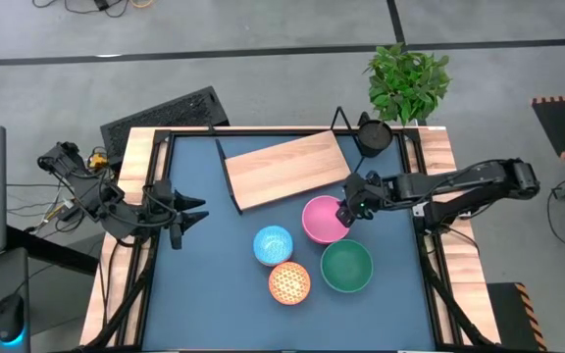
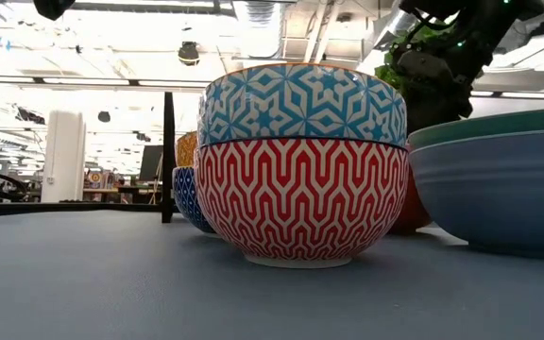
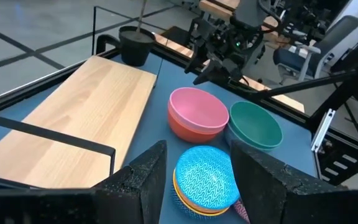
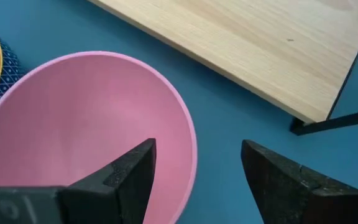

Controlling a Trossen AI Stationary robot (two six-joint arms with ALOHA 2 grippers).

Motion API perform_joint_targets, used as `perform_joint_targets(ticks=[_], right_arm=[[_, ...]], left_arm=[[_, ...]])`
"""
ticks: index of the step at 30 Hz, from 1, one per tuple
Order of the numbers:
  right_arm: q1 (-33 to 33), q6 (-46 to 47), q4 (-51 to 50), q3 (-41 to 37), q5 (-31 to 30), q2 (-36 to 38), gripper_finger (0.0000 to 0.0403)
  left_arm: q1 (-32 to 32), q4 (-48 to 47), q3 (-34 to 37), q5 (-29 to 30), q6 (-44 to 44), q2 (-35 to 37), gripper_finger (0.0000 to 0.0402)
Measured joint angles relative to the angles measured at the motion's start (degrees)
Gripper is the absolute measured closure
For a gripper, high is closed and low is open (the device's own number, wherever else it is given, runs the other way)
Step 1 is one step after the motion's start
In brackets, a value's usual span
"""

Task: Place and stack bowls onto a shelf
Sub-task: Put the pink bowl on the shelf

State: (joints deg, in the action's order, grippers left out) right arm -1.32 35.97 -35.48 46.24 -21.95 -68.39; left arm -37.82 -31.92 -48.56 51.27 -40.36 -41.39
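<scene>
Fingers of my right gripper [image 1: 345,213]: spread, one dark finger [image 4: 120,177] over the hollow of the plain pink round bowl [image 1: 324,219], the other outside its rim above the blue mat [image 1: 204,284]; whether either touches the rim, I cannot tell.

Pink bowl: straddled at its rim by my right fingers, nested in a red-orange bowl on the mat.

Light-wood rectangular shelf board with thin black wire frame [image 1: 286,170]: just beyond my right fingertips, its near edge close beside the pink bowl, top bare.

Plain green round bowl [image 1: 346,266]: beside the pink bowl, on the side away from the shelf.

Light blue patterned bowl [image 1: 273,244]: to the other side of the pink bowl from my right fingers, between my two grippers.

Orange-patterned bowl [image 1: 289,282]: touching or nearly touching the blue patterned one, farther from the shelf.

Fingers of my left gripper [image 1: 188,215]: spread, holding nothing, at the mat's left edge, well apart from every bowl.

Small black round pot [image 1: 372,136]: past the shelf's far corner.
</scene>
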Motion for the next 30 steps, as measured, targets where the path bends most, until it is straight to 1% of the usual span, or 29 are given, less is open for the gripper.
perform_joint_targets(ticks=[3, 7, 13, 20, 22, 25, 30], right_arm=[[0.1, 0.0, 1.4, 0.1, 0.0, -1.3, 0.0139], [1.2, -0.5, 2.0, 0.1, 2.9, -4.4, 0.0139], [2.1, -2.9, 2.6, 0.0, 3.9, -8.8, 0.0139], [3.1, -3.1, 3.1, 0.0, 4.0, -9.6, 0.0142], [3.1, -3.1, 3.0, 0.0, 4.0, -9.2, 0.0152], [3.0, -3.0, 3.1, 0.0, 4.0, -8.5, 0.0182], [3.0, -3.0, 2.9, 0.0, 4.0, -8.4, 0.0258]], left_arm=[[0.0, -0.4, 0.0, 0.0, 0.0, 0.0, 0.0239], [0.0, -1.1, 0.0, 0.6, 0.2, -0.5, 0.0239], [1.0, -1.5, 0.0, 1.2, 0.1, -1.3, 0.0239], [2.7, -1.9, 0.0, -0.1, 0.2, -2.6, 0.0239], [3.3, -2.1, 0.0, -0.4, 0.2, -3.0, 0.0239], [4.2, -2.1, 0.0, -1.5, 0.2, -3.3, 0.0239], [5.5, -2.2, 0.0, -2.1, 0.2, -3.6, 0.0239]])
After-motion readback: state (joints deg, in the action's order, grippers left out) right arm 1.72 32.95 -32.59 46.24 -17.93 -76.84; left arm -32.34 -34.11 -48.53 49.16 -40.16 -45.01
